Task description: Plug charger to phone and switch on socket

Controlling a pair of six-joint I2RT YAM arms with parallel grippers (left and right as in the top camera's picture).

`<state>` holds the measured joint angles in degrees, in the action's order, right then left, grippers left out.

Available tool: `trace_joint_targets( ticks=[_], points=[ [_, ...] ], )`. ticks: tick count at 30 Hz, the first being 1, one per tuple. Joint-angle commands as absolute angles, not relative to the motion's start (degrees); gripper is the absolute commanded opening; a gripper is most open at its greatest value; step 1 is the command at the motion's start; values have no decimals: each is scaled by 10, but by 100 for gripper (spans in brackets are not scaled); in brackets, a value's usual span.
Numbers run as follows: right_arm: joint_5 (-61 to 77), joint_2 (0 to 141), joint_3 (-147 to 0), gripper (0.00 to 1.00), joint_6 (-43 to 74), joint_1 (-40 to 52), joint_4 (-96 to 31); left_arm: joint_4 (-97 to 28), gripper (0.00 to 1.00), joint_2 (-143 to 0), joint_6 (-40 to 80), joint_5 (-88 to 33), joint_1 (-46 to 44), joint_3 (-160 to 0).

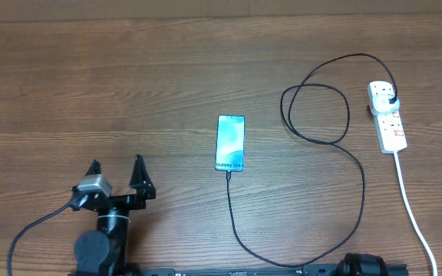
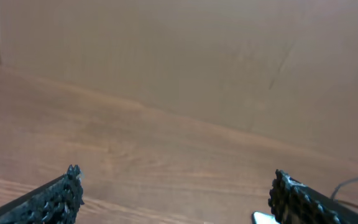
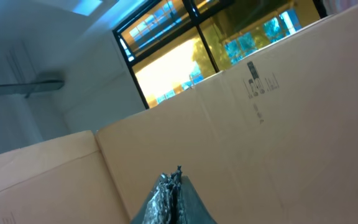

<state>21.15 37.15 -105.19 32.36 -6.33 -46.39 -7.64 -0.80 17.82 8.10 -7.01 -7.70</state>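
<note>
The phone lies flat at the table's middle, its light blue screen up. The charger cable runs from the phone's near edge, where its tip touches the phone, loops right and ends in a black plug seated in the white socket strip at the far right. My left gripper is open and empty, left of and nearer than the phone; its fingers are wide apart in the left wrist view. My right gripper is shut and empty, pointing up at a cardboard wall.
The socket's white cord runs to the front right edge. A cardboard wall stands along the table's far side. The right arm's base sits at the front edge.
</note>
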Motion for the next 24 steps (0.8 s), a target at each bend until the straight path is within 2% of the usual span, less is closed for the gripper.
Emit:
trace_joint_targets(
  ticks=[1,7,11,24],
  points=[
    [216,343,-1034,4,314,-61,-452,-43,100,-3,166,74,-67,-40],
    [222,333,-1032,4,314,-61,-451,-39,100,-3,164,74,-67,-8],
    [228,333,-1032,4,314,-61,-451,-40,100,-3,113,55,-67,-4],
    [265,333,-1032,4,314,-61,-451,-40,100,-3,114,55,-67,-4]
  ],
)
